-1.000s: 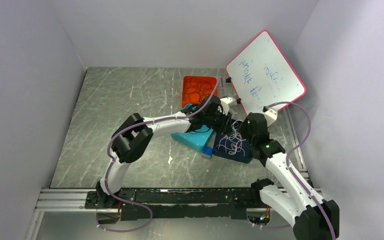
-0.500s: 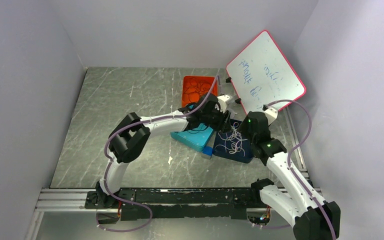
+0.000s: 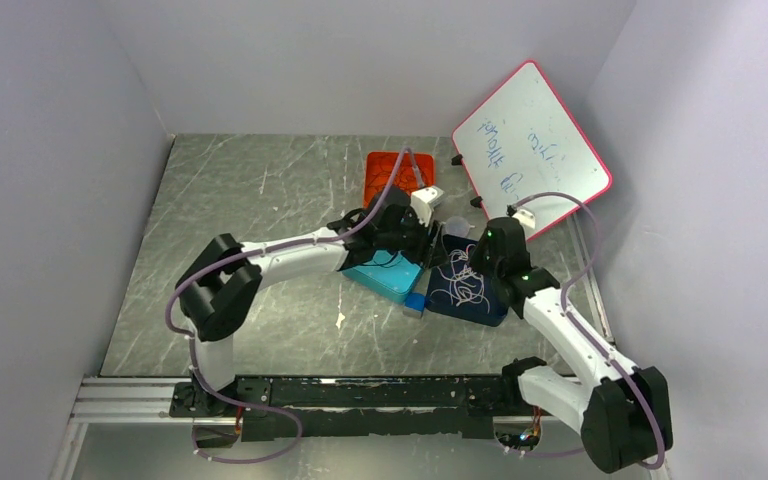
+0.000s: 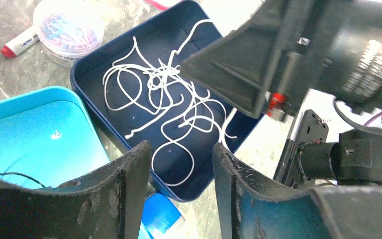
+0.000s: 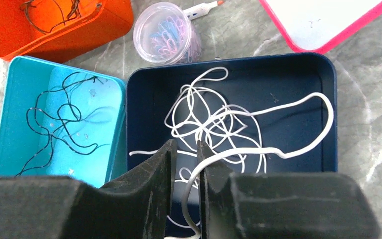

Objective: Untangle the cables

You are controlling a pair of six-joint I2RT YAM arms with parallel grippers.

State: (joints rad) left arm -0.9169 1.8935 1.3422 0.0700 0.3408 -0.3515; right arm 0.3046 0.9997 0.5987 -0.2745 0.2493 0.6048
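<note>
place: lab test cell | signs: plain walls (image 3: 60,150), grey marble-patterned table (image 3: 260,200), whiteboard (image 3: 550,140)

The top external view looks down from high above the near edge over the whole bench (image 3: 250,200). Each wrist view looks steeply down past its own jaws, close in; both share the navy tray (image 4: 90,82) and blue tray (image 4: 35,124).

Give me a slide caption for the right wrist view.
Right claw closes on a white cable over the navy tray.
</note>
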